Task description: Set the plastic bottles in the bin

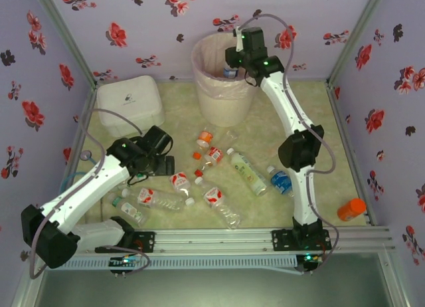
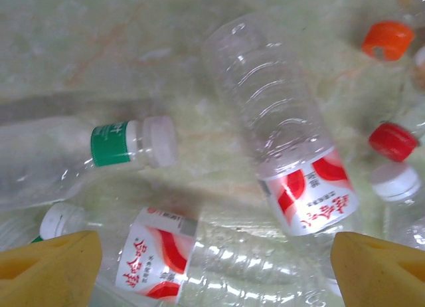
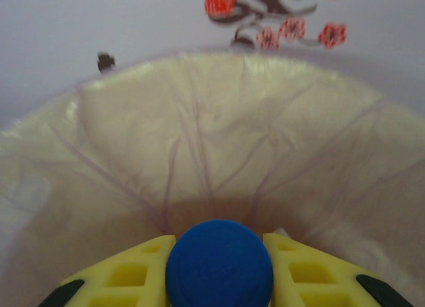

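Left gripper (image 2: 214,275) hangs over the scattered plastic bottles (image 1: 212,196) on the table (image 1: 319,121), yellow fingers (image 2: 53,267) spread wide. Between them lie a red-labelled bottle (image 2: 156,257) and, just to its right, a second red-labelled one (image 2: 305,194), with a green-banded bottle (image 2: 106,144) further up and left. At back centre stands the bin (image 1: 222,104), pink liner (image 1: 207,54) folded over its rim. The right gripper (image 3: 219,270) sits above its mouth, clamped on a blue-capped bottle (image 3: 219,260) with the cap pinched between the two fingers. Far right — an orange bottle (image 1: 350,208) lies well apart from the rest, near the table's front rail.
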Robot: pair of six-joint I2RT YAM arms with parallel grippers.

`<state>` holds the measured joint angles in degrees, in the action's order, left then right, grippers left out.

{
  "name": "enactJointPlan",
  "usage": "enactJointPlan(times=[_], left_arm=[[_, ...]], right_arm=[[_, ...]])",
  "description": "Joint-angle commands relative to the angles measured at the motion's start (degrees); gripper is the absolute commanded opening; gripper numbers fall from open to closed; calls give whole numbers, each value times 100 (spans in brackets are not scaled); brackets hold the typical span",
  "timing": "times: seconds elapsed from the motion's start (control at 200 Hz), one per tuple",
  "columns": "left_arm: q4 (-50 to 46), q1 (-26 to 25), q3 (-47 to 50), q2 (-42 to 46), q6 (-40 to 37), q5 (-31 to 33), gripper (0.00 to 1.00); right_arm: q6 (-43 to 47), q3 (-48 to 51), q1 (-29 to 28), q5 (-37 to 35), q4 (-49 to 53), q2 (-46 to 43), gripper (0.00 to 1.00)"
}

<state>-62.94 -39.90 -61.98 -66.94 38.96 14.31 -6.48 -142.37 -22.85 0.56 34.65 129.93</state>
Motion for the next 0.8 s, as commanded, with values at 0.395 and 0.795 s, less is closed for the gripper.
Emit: enactJointPlan(times=[0.395,0.795], left_arm=[[-461,383,608,435,1244,305,95],[-435,916,970,482,2469,1020,100]], right_arm=[[-110,-481,74,352,378,477,85],[-73,-670,88,612,217,-613,100]])
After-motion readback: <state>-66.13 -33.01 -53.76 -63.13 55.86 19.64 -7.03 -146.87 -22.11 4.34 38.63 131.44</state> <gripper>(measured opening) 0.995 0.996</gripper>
